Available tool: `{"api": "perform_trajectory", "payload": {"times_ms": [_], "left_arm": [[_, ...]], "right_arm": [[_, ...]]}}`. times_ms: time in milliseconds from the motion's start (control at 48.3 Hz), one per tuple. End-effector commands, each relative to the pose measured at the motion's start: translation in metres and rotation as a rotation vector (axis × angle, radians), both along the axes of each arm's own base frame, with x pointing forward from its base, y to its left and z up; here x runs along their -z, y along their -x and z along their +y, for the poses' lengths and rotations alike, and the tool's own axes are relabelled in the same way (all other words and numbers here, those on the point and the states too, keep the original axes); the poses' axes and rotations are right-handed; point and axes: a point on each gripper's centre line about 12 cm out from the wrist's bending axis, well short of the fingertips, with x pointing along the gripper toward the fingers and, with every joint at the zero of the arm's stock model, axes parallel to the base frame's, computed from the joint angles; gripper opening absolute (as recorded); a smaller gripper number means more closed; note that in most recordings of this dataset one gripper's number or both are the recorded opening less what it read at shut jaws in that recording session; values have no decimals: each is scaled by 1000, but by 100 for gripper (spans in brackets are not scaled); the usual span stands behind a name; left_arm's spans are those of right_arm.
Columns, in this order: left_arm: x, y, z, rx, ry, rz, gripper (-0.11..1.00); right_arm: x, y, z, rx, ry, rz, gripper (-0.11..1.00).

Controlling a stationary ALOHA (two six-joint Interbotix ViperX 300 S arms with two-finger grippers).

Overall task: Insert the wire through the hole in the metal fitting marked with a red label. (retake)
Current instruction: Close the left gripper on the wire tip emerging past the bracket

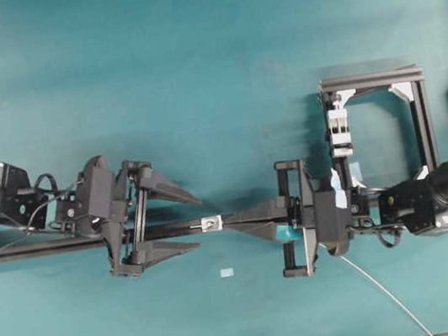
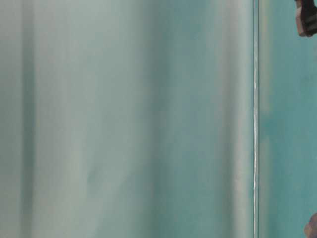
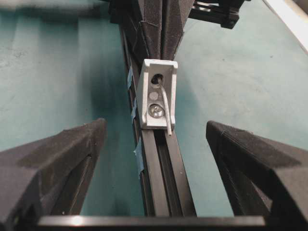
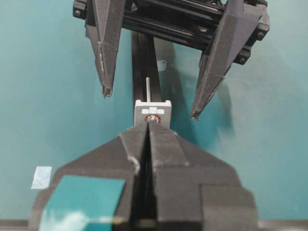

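Observation:
The small silvery metal fitting [image 1: 211, 223] sits on a black rail [image 1: 66, 245]. In the left wrist view the thin grey wire [image 3: 165, 103] comes out of the fitting's [image 3: 158, 94] hole [image 3: 156, 79] and ends just past its near edge. My right gripper [image 1: 228, 221] is shut on the wire, its tips against the fitting's red-ringed side [image 4: 153, 117]. The wire's tail [image 1: 380, 292] trails behind it toward the front edge. My left gripper [image 1: 173, 223] stands open, one finger on each side of the rail, holding nothing. From the right wrist, the wire tip [image 4: 147, 89] shows beyond the fitting.
A black frame [image 1: 422, 115] with a white clamp block [image 1: 339, 128] stands at the back right. A pale-blue tape scrap [image 1: 228, 272] lies on the teal mat in front of the rail. Blue tape bits [image 3: 138, 159] stick to the rail's side.

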Motion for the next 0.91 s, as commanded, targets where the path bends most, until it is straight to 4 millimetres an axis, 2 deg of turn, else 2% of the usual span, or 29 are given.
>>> {"api": "perform_trajectory", "payload": {"times_ms": [0, 165, 434, 890], "left_arm": [[-16, -3, 0, -4, 11, -48, 66], [-27, -1, 1, -3, 12, -58, 66], [-24, -3, 0, 0, 4, -16, 62], [-23, -3, -1, 3, 4, -1, 20]], "right_arm": [[-5, -3, -4, 15, -10, -12, 2], [-5, -3, -4, 15, -10, -12, 2], [-5, -3, -4, 13, -9, -11, 2], [-5, -3, -5, 14, -10, -9, 2]]}}
